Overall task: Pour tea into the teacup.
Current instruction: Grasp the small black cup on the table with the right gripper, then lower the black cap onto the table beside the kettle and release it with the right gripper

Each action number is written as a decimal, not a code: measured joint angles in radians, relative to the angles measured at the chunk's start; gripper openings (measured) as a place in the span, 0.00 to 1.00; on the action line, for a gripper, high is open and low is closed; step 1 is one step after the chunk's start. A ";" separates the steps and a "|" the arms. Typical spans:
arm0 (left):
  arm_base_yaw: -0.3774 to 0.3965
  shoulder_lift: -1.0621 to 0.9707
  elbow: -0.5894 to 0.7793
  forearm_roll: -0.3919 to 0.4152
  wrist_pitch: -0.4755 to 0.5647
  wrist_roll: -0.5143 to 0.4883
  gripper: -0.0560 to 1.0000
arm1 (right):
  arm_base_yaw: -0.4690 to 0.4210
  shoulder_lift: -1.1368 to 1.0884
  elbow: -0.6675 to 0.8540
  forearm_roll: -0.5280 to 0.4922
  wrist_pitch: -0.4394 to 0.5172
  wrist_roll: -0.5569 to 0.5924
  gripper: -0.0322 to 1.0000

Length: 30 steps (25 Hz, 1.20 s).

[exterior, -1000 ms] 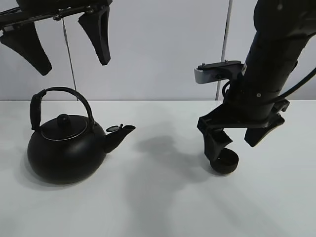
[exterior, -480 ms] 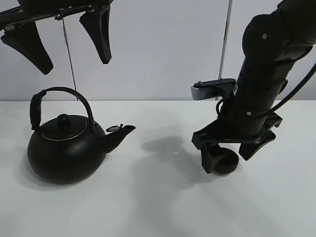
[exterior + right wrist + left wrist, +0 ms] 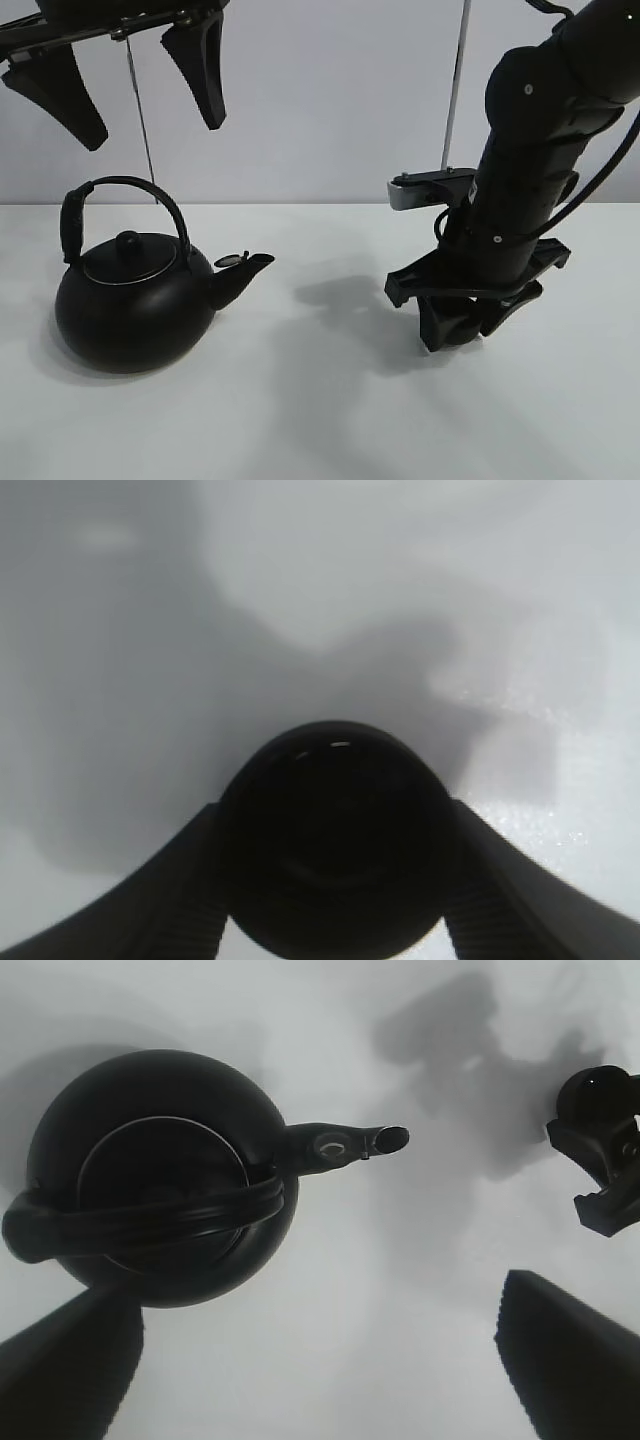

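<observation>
The teacup (image 3: 335, 810), small, round and matte black, sits between the two fingers of my right gripper (image 3: 335, 890), which press on its sides; the gripper is shut on it. In the exterior high view this gripper (image 3: 462, 328) is low at the table on the right, and its fingers hide most of the cup. On the left stands the black kettle (image 3: 135, 300) with its arched handle up and its spout (image 3: 385, 1140) towards the right arm. My left gripper (image 3: 130, 85) hangs open high above the kettle (image 3: 160, 1175), holding nothing.
A white table (image 3: 320, 420) carries everything, with a pale wall behind. Two thin vertical rods (image 3: 455, 80) stand at the back. Between the kettle's spout and the right gripper lies bare tabletop with the arm's shadow on it.
The right gripper's fingers have closed in on the teacup, and the right arm has shifted slightly left and lower. The left gripper and the kettle have not moved.
</observation>
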 joint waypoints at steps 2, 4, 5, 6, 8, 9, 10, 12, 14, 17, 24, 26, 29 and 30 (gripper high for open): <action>0.000 0.000 0.000 0.000 0.000 0.000 0.70 | 0.000 -0.016 0.000 -0.001 -0.002 0.000 0.41; 0.000 0.000 0.000 0.000 0.000 0.000 0.70 | 0.000 -0.035 -0.001 -0.001 -0.007 0.000 0.41; 0.000 0.000 0.000 0.000 0.000 0.000 0.70 | 0.000 -0.043 -0.001 -0.001 -0.007 0.000 0.41; 0.000 0.000 0.000 0.000 0.000 0.000 0.70 | 0.000 -0.050 -0.001 -0.001 -0.007 0.000 0.41; 0.000 0.000 0.000 0.000 0.000 0.000 0.70 | 0.000 -0.067 -0.001 -0.001 -0.006 -0.011 0.41; 0.000 0.000 0.000 0.000 0.000 0.000 0.70 | 0.000 -0.076 -0.001 -0.001 -0.006 -0.028 0.41; 0.000 0.000 0.000 0.000 0.000 0.000 0.70 | 0.000 -0.085 -0.001 -0.001 -0.006 -0.047 0.41; 0.000 0.000 0.000 0.000 0.000 0.000 0.70 | 0.000 -0.095 -0.016 0.008 0.015 -0.105 0.41; 0.000 0.000 0.000 0.000 0.000 0.000 0.70 | 0.000 -0.095 -0.053 0.037 0.044 -0.158 0.41; 0.000 0.000 0.000 0.000 -0.001 0.000 0.70 | 0.001 -0.094 -0.117 0.074 0.076 -0.220 0.41; 0.000 0.000 0.000 0.000 -0.001 0.000 0.70 | 0.107 -0.001 -0.235 0.079 0.119 -0.260 0.41; 0.000 0.000 0.000 0.000 -0.002 0.000 0.70 | 0.143 0.038 -0.253 0.075 0.121 -0.260 0.41; 0.000 0.000 0.000 0.000 -0.002 0.000 0.70 | 0.179 0.089 -0.279 0.072 0.123 -0.260 0.41; 0.000 0.000 0.000 0.000 -0.002 0.000 0.70 | 0.186 0.103 -0.286 0.071 0.125 -0.260 0.41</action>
